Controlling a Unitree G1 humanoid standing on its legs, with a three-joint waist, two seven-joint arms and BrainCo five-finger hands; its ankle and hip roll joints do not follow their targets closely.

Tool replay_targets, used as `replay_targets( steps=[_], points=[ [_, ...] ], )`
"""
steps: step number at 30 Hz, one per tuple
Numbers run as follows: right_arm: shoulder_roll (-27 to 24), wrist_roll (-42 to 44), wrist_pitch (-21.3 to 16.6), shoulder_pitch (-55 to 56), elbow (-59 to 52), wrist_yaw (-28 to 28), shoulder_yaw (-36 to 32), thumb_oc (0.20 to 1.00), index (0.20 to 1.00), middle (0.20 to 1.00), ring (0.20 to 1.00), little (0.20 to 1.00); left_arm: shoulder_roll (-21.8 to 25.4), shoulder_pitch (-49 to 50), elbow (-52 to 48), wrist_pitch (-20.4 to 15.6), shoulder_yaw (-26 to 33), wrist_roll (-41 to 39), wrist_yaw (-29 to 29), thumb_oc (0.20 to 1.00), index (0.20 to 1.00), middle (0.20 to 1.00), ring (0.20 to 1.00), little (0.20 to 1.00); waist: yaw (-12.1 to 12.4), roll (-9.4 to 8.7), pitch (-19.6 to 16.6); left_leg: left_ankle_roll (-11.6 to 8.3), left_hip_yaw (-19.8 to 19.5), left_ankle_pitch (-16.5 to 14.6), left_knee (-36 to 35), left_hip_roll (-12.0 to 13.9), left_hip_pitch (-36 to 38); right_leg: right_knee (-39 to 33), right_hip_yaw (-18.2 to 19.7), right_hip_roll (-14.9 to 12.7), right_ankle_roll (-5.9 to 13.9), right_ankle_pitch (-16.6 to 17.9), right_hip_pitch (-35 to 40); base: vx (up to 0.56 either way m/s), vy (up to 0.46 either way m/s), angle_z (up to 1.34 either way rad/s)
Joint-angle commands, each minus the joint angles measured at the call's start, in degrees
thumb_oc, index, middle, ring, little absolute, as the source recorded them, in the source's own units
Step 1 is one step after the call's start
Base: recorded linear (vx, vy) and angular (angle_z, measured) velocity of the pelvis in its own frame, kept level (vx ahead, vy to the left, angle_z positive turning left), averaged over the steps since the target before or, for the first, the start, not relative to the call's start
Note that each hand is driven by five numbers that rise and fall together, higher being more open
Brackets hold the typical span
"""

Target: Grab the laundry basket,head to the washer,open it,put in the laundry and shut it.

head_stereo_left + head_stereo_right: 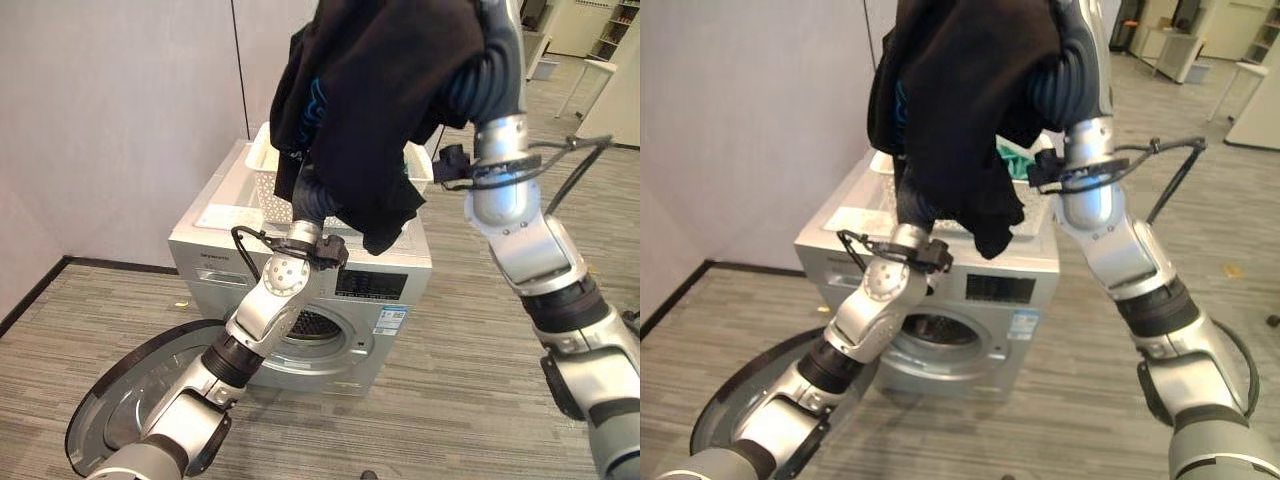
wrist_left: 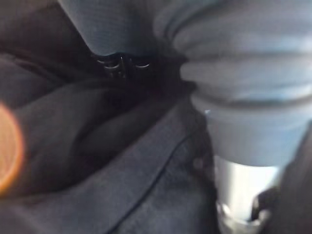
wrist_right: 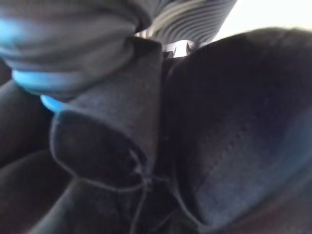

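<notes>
Overhead, dark garment above open washer, hands' grip impossible to tell under cloth.

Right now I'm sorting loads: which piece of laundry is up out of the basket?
The black garment, lifted high above the white basket on the washer. The green piece lies in the basket.

Both arms are silver-grey metal with rounded, segmented housings. Black bands ring the joints between segments. The left arm carries a round elbow cap with small perforations. Dark ribbed covers sheathe both wrists. Thin black cables loop off a black clamp at the right arm wrist and at the left wrist.
</notes>
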Motion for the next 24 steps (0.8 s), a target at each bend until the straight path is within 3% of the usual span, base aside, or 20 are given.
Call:
replay_targets(
  steps=[1, 10, 18, 19, 20, 21, 22, 24],
  points=[
    [0.3, 3.0, -3.3, -1.9, -2.2, 0.6, -3.1, 0.2, 0.2, 0.2, 0.2, 0.2, 0.9, -3.7, -4.6, -4.4, 2.7, 2.6, 0.7, 0.2, 0.2, 0.2, 0.2, 0.2, 0.5, -0.64, 0.4, 3.0, -0.4, -6.6, 3.8, -0.2, -1.0, 4.6, -3.5, -0.4, -0.71, -10.8, 1.8, 0.0, 0.0, 0.0],
    [4.4, 5.1, -5.1, 8.2, -5.5, 2.7, -4.0, 0.2, 0.2, 0.2, 0.2, 0.2, 1.6, -0.2, -6.2, -4.5, 3.7, 4.0, 0.9, 0.2, 0.2, 0.2, 0.2, 0.2, 0.1, -0.36, 0.6, 3.18, 0.8, -6.5, 3.4, -0.2, -0.5, 4.7, -3.0, -0.6, -0.58, -10.6, 1.5, 0.0, 0.002, -0.02],
    [6.2, 8.9, -8.7, 20.9, -10.7, 9.0, -4.0, 0.2, 0.2, 0.2, 0.2, 0.2, 3.5, 5.0, -9.8, -4.8, 7.6, 11.5, 1.1, 0.2, 0.2, 0.2, 0.2, 0.2, -0.5, -0.1, 1.5, 3.28, 1.9, -6.4, 3.2, -0.2, -0.4, 4.8, -2.5, -0.7, -0.27, -10.3, 0.6, -0.01, 0.0, -0.07],
    [5.9, 9.9, -9.3, 22.4, -11.2, 10.6, -3.8, 0.482, 0.482, 0.482, 0.482, 0.482, 3.9, 5.5, -9.8, -5.0, 8.1, 12.4, 0.7, 0.2, 0.2, 0.2, 0.2, 0.2, -0.5, -0.17, 1.5, 3.28, 2.1, -6.5, 3.1, -0.2, -0.3, 4.6, -2.3, -0.7, -0.21, -10.2, 0.7, 0.03, -0.006, -0.06],
    [5.5, 10.8, -9.8, 23.4, -11.3, 11.6, -3.8, 0.834, 0.834, 0.834, 0.834, 0.834, 4.5, 6.0, -10.0, -5.2, 8.4, 12.8, 0.3, 0.2, 0.2, 0.2, 0.2, 0.2, -0.6, -0.13, 1.5, 3.23, 2.2, -6.9, 2.9, -0.1, 0.1, 4.5, -2.3, -0.7, -0.06, -10.5, 0.9, 0.04, -0.005, -0.05],
    [5.5, 10.9, -9.8, 23.6, -11.3, 11.7, -3.8, 0.834, 0.834, 0.834, 0.834, 0.834, 4.4, 6.1, -10.0, -5.2, 8.4, 12.9, 0.2, 0.2, 0.2, 0.2, 0.2, 0.2, -0.5, -0.12, 1.4, 3.23, 2.3, -6.9, 2.9, -0.1, 0.2, 4.5, -2.3, -0.7, -0.05, -10.5, 1.0, 0.0, 0.0, 0.0],
    [5.1, 12.1, -10.2, 25.3, -11.0, 13.3, -3.8, 1.0, 1.0, 1.0, 1.0, 1.0, 5.2, 6.7, -9.8, -5.7, 9.1, 13.0, -0.5, 0.2, 0.2, 0.2, 0.2, 0.2, -0.6, -0.19, 1.5, 3.28, 2.6, -6.5, 2.9, -0.2, -0.1, 4.4, -2.2, -0.9, 0.03, -9.9, 0.6, 0.0, 0.0, 0.0],
    [5.2, 13.0, -10.2, 26.0, -10.4, 13.8, -3.7, 1.0, 1.0, 1.0, 1.0, 1.0, 5.6, 7.2, -9.7, -6.0, 9.4, 12.7, -0.8, 0.2, 0.2, 0.2, 0.2, 0.2, -0.5, -0.06, 1.5, 3.24, 2.8, -7.0, 2.9, -0.1, 0.2, 4.3, -2.1, -0.9, 0.16, -10.2, 0.8, 0.02, -0.002, -0.1]
  ],
)
